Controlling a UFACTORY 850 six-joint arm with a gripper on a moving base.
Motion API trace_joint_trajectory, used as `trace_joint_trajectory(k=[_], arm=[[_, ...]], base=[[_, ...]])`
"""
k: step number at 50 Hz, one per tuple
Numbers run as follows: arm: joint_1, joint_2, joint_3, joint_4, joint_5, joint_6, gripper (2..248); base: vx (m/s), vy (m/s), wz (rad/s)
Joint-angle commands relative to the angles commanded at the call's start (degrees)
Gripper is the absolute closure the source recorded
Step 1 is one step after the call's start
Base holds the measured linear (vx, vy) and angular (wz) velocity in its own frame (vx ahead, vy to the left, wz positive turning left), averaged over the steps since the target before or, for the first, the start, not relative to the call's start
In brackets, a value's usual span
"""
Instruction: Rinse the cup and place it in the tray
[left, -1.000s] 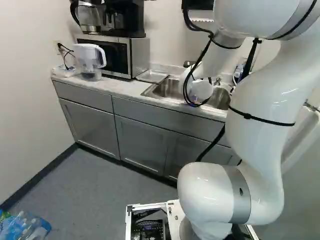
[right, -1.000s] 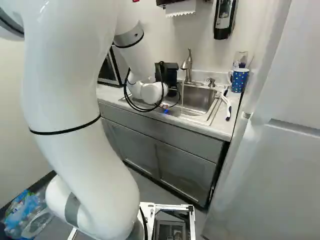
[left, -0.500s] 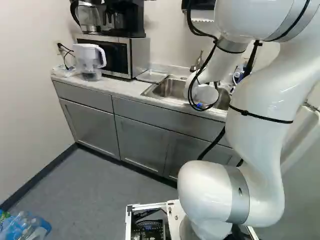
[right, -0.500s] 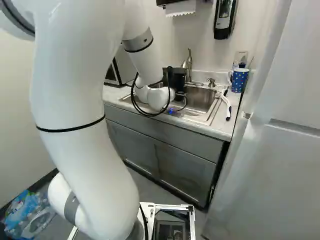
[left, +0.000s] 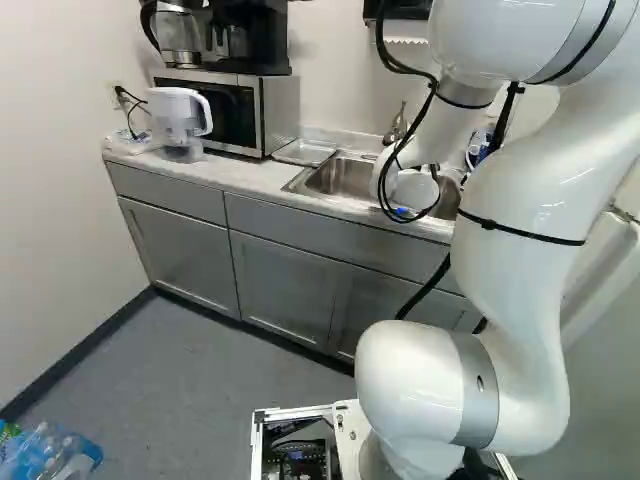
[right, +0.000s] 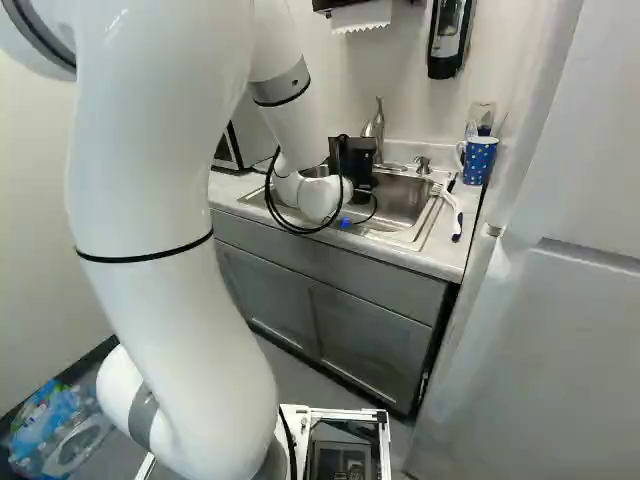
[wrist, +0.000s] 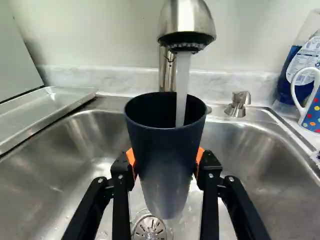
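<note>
In the right base view my gripper (right: 356, 160) hangs over the sink (right: 408, 204), in front of the faucet (right: 378, 130). The wrist view shows my gripper (wrist: 165, 162) shut on a dark blue cup (wrist: 165, 150), an orange pad on either side. The cup stands upright, open end up, above the drain. Water (wrist: 183, 90) runs from the faucet head (wrist: 186, 22) into its mouth. What is inside is too dark to see. A shallow metal tray (wrist: 42, 112) lies on the counter beside the basin.
A soap pump (wrist: 238, 104), a dotted mug (right: 480, 160) and a brush (right: 455, 212) are at the sink's far side from the tray. In the left base view a microwave (left: 235, 112) and a water pitcher (left: 178, 120) stand past the tray.
The arm's wrist and gripper have shifted rightward in the right base view. The water stream seen falling into the sink there a second ago no longer shows in that view. The base has not moved.
</note>
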Motion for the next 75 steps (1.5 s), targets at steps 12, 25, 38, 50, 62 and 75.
trace_joint_trajectory(k=[12, 25, 38, 50, 62, 75], arm=[[0.00, 0.00, 0.00, 0.00, 0.00, 0.00, 125], [0.00, 0.00, 0.00, 0.00, 0.00, 0.00, 125], [0.00, 0.00, 0.00, 0.00, 0.00, 0.00, 125], [0.00, 0.00, 0.00, 0.00, 0.00, 0.00, 125], [0.00, 0.00, 0.00, 0.00, 0.00, 0.00, 125], [0.00, 0.00, 0.00, 0.00, 0.00, 0.00, 125]], base=[[0.000, 0.000, 0.000], [0.000, 0.000, 0.000], [0.000, 0.000, 0.000], [0.000, 0.000, 0.000], [0.000, 0.000, 0.000], [0.000, 0.000, 0.000]])
